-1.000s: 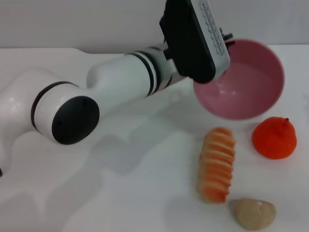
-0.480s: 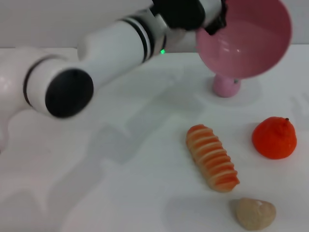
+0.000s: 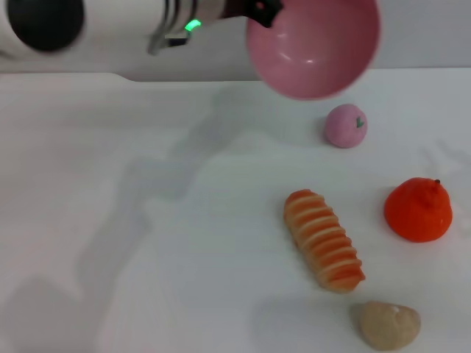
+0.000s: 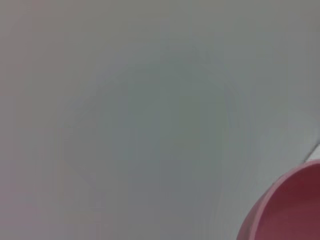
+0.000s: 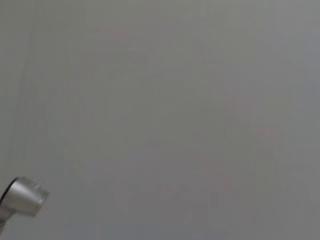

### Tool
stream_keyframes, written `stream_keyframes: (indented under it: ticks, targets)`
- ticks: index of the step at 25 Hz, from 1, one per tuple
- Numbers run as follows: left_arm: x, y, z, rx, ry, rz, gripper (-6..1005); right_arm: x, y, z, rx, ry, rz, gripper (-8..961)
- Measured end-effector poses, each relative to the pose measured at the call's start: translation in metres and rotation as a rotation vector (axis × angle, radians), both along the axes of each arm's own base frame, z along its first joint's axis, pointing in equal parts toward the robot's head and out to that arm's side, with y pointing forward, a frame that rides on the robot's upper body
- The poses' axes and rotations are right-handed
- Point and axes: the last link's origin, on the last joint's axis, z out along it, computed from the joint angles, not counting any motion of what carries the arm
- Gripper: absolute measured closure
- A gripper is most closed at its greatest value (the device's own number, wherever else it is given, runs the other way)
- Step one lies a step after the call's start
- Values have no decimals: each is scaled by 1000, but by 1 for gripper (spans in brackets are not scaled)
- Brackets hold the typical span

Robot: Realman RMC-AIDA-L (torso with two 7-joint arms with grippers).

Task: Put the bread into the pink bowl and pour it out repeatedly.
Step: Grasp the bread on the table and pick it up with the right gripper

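glossy pink bowl (image 3: 315, 45), rim-gripped by the left end effector (image 3: 263, 10), hangs above the bread (image 3: 324, 240), likely light and stiff; grasp it mid-length.

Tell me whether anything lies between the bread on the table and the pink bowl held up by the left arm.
Nothing visible does. The bread lies on the white table, and the pink bowl is held in the air by the left gripper, above and beyond it. The small pink ball sits beside that path, not in it.
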Motion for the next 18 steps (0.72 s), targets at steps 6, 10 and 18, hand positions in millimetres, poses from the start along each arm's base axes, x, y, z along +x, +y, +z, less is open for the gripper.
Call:
stream_keyframes:
  ticks: [6, 10, 18]
  targets:
    - [-26, 11, 41, -178, -34, 269, 905, -3, 5, -12, -58, -50, -5, 630]
    - [-41, 9, 54, -245, -14, 350, 904, -5, 12, -21, -114, -69, -18, 629]
    - [-84, -19, 64, -409, 148, 488, 904, -20, 32, -42, -327, -203, -59, 629]
